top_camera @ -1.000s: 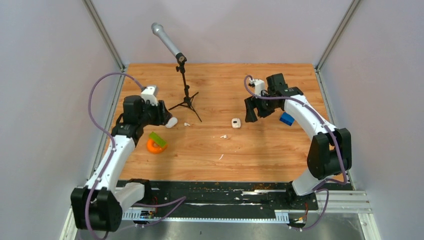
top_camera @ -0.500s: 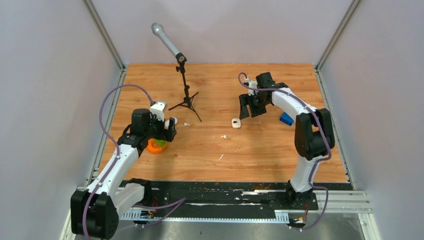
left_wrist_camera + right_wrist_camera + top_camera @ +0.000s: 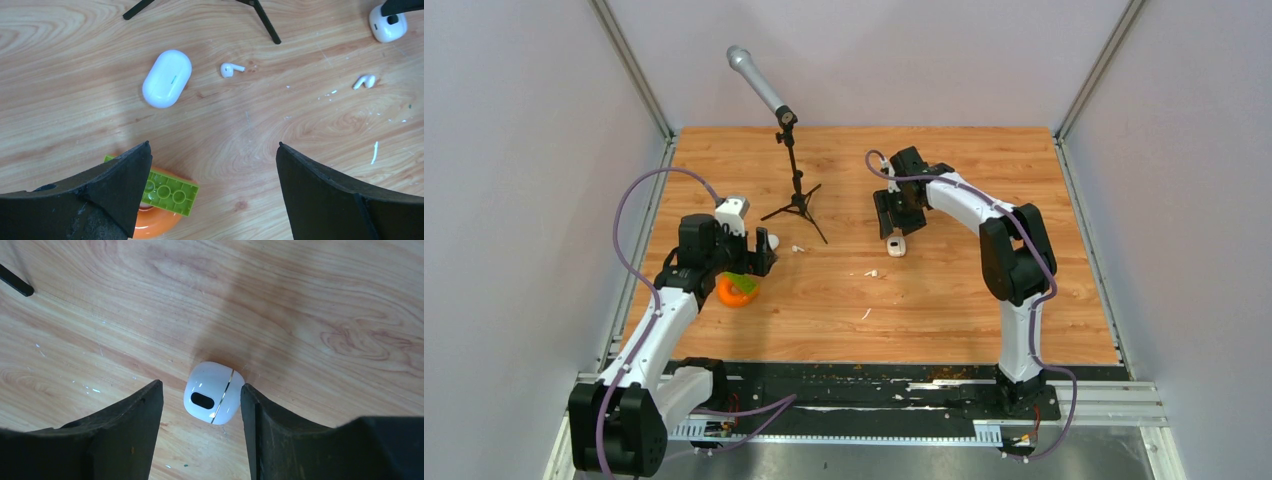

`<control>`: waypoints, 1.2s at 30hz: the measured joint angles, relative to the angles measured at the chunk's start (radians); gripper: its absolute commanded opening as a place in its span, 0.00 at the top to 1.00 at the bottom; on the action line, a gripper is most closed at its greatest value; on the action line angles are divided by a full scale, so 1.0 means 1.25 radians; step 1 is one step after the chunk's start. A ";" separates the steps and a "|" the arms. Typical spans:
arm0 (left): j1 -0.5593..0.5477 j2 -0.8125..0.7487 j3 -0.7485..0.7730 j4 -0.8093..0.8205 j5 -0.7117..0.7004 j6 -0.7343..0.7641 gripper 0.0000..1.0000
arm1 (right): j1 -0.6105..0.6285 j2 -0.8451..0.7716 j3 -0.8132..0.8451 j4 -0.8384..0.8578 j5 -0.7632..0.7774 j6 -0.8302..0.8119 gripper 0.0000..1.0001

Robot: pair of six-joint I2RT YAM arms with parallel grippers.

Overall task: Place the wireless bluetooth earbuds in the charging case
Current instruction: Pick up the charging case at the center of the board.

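The charging case [image 3: 166, 78], a shut white oval pebble, lies on the wood ahead of my left gripper [image 3: 213, 146], which is open, empty and well short of it. From above, the case [image 3: 767, 242] shows just past the left gripper [image 3: 759, 262]. One earbud [image 3: 227, 69] lies right of the case and a second earbud [image 3: 364, 81] farther right; from above these are the first earbud [image 3: 797, 248] and the second [image 3: 873, 273]. My right gripper [image 3: 202, 385] is open, its jaws straddling a small white rounded square with a dark centre [image 3: 213, 392].
A microphone on a black tripod [image 3: 794, 170] stands at the back, left of centre. An orange disc [image 3: 737, 288] with a green brick [image 3: 167, 187] on it sits under my left fingers. A thin white sliver [image 3: 866, 314] lies near the middle.
My left gripper opened, left the case on the table and drew back over the orange disc. The right arm swung left over the white rounded square, its jaws narrowing.
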 measured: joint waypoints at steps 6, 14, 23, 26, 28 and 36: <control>0.000 0.006 0.007 0.005 0.022 -0.010 0.02 | 0.015 0.004 -0.009 -0.006 0.040 0.014 0.45; 0.000 0.056 0.046 0.004 0.041 -0.020 0.05 | 0.023 0.004 -0.066 -0.005 0.089 0.017 0.50; -0.001 0.058 0.052 0.007 0.072 -0.024 0.06 | 0.023 -0.024 -0.112 0.020 0.052 -0.078 0.45; -0.002 0.058 0.051 0.015 0.079 -0.025 0.06 | 0.023 -0.040 -0.135 0.025 0.047 -0.114 0.40; -0.004 0.058 0.052 0.019 0.082 -0.025 0.06 | 0.023 -0.051 -0.151 0.027 0.047 -0.133 0.35; -0.006 0.058 0.051 0.023 0.092 -0.025 0.07 | 0.023 -0.067 -0.175 0.041 0.041 -0.185 0.38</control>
